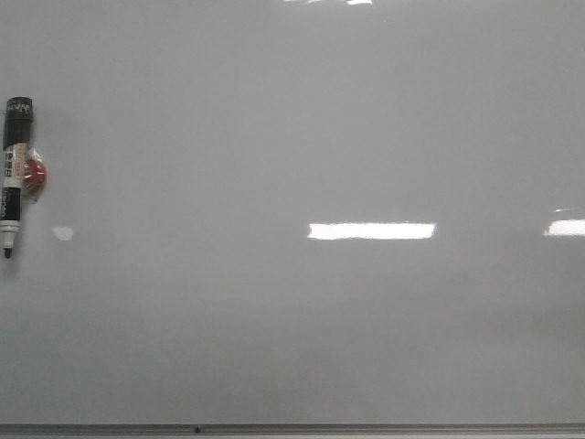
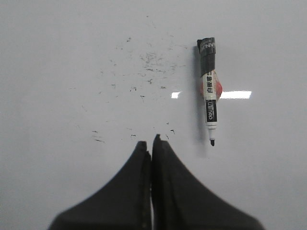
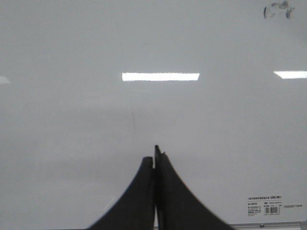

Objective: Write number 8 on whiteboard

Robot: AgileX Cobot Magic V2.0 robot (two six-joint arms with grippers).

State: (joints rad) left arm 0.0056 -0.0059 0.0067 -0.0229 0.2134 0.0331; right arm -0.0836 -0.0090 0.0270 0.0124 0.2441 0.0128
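The whiteboard (image 1: 302,137) fills the front view, blank, its grey frame edge along the bottom. A black-and-white marker (image 1: 15,174) sits uncapped at its far left side. Both the left hand (image 2: 151,143) and right hand (image 3: 154,155) hover in front of the board, fingers pressed together, empty. Faint ink specks (image 2: 148,60) dot the board beside the marker.

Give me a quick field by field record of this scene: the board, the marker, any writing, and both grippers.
surface: whiteboard, glossy, with bright light reflections; grey frame edge along the bottom
marker: black and white marker on the board at the far left in the front view, cap off, tip bare
marker holder: none, no gripper touches it
number 8: not written yet
marks: scattered faint black specks near the marker; a dark smudge
left gripper: shut, empty
right gripper: shut, empty
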